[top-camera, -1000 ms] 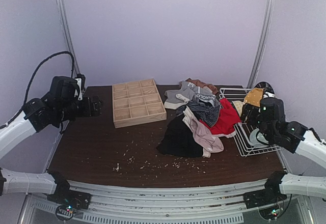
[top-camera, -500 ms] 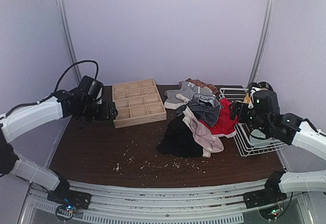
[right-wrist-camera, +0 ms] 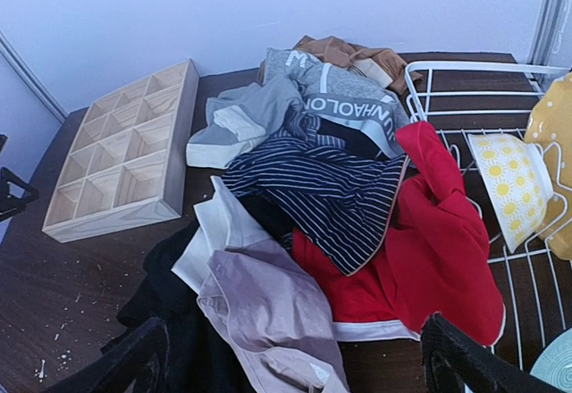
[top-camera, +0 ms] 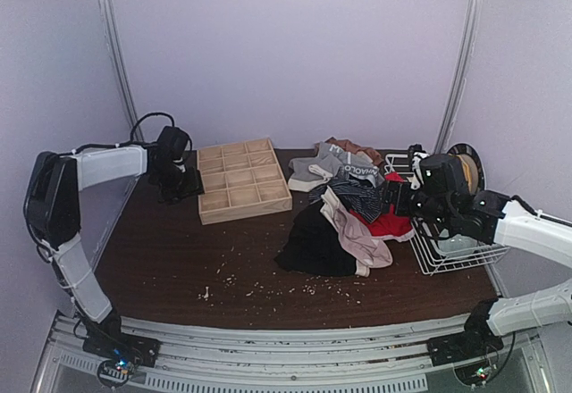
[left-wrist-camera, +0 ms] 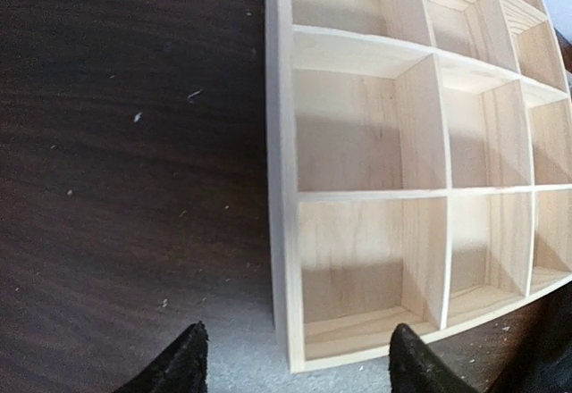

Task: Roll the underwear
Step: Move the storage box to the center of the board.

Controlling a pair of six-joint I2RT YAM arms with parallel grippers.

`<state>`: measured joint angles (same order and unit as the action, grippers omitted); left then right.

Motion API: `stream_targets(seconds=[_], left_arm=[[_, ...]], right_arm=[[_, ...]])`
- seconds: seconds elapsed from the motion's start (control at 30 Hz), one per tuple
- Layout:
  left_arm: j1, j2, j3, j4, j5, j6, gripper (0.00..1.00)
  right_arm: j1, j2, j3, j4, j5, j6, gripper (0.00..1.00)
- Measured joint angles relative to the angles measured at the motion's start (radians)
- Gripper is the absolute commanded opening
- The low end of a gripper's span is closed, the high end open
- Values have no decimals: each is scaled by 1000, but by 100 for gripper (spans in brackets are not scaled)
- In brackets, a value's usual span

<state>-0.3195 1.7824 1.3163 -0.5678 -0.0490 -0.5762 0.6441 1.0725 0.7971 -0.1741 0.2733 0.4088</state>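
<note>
Cloth briefs, the underwear [top-camera: 350, 219], are lying heaped and unrolled at centre-right of the top view, between the wooden grid tray [top-camera: 243, 181] and the wire rack [top-camera: 438, 263], apparently dumped there for sorting. The right gripper [right-wrist-camera: 299, 357] is hovering over the pile's right side, jaws spread wide and gripping nothing, presumably lining up on the red brief [right-wrist-camera: 429, 250]. The left gripper [left-wrist-camera: 299, 366] is hanging over the tray's left corner, fingers apart and holding nothing.

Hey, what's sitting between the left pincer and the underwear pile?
The wooden grid tray lies between left pincer and underwear pile, shown in the top view.
</note>
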Motion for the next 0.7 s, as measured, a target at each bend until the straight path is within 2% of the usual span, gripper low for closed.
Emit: stream_targets(seconds=[0.13,0.3,0.5,0.7], left_arm=[[-3,92,92,1,28,17,59],[-7,142,100,-7,26,36,52],[-6,195,100,-9,21,42,35],[-6,206,100,-1,15,31,9]], right_arm=[[4,2,30,6,-21,8,96],[7,-2,53,6,-35,13,96],[8,-11,76,-2,-43,14,96],[8,-20,79,-4,-42,14,96]])
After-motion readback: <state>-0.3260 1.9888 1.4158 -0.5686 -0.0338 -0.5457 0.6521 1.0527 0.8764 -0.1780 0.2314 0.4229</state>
